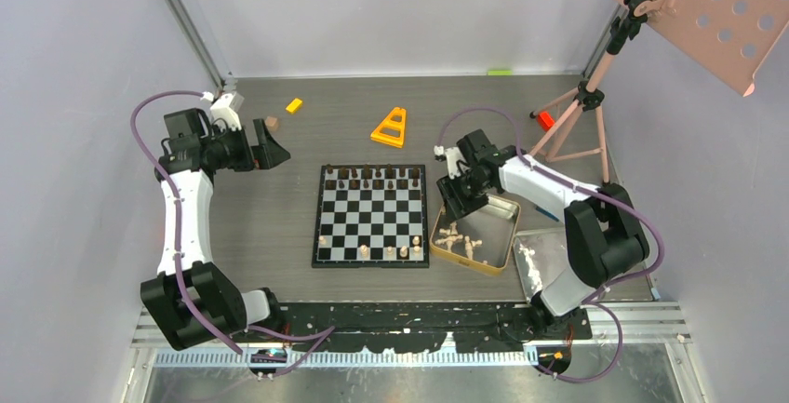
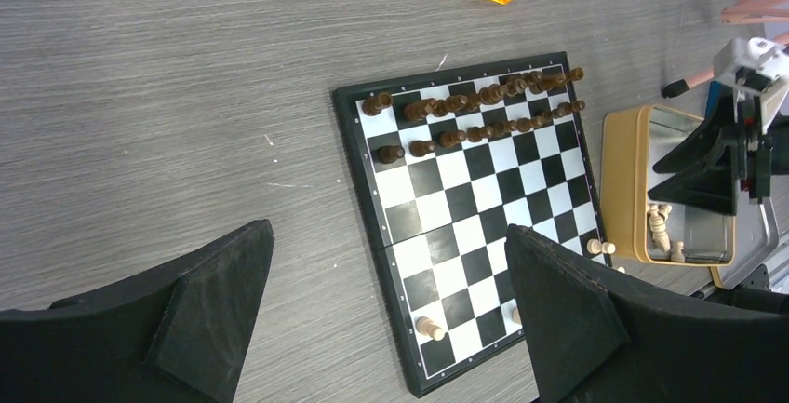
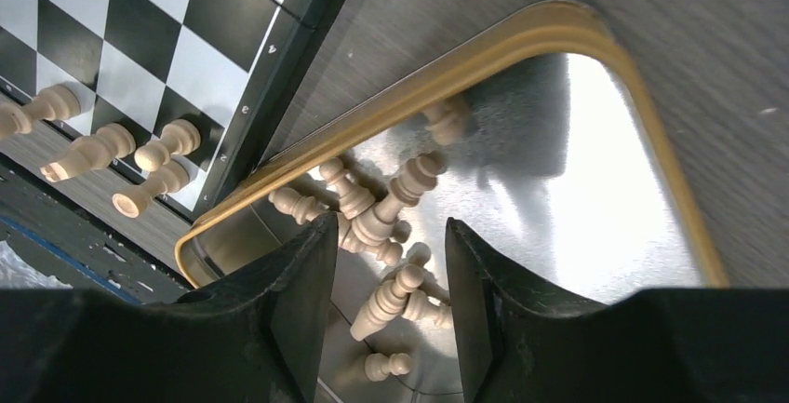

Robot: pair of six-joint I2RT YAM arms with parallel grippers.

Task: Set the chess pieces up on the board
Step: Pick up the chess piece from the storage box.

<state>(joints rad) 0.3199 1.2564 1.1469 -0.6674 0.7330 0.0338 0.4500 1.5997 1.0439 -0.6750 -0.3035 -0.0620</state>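
The checkered board (image 1: 372,221) lies mid-table. Dark brown chess pieces (image 1: 372,178) fill its two far rows. Several pale pieces (image 1: 404,252) stand along its near row. More pale pieces (image 1: 456,238) lie heaped in the gold tin (image 1: 465,264) right of the board. My right gripper (image 1: 458,200) hovers over the tin's far left part, open and empty. In the right wrist view (image 3: 391,226) its fingers straddle lying pale pieces (image 3: 391,301). My left gripper (image 1: 270,152) is open and empty, far left of the board. In its wrist view (image 2: 389,231) the board (image 2: 465,226) lies below.
A shiny silver tray (image 1: 558,245) lies right of the tin. An orange triangle (image 1: 391,128), a yellow block (image 1: 295,105) and a small brown cube (image 1: 272,124) lie behind the board. A pink tripod (image 1: 581,114) stands at the back right.
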